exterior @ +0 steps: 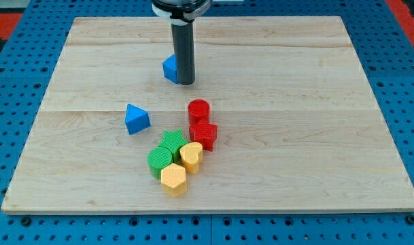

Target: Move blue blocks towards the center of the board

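My tip [186, 83] touches the far blue block [169, 69] on its right; the blue triangular block [136, 119] sits left of centre. No gripper here; both pushes remain.

Robotics lab bench setup. Pale wooden board [261, 82] laid on blue perforated mounting plate [9, 82] with regular hole grid, typical of test rig. Dark rod, my tip [185, 83], over board; small printed coloured blocks [173, 160] as test objects. Red strip [407, 10] at view's top right.
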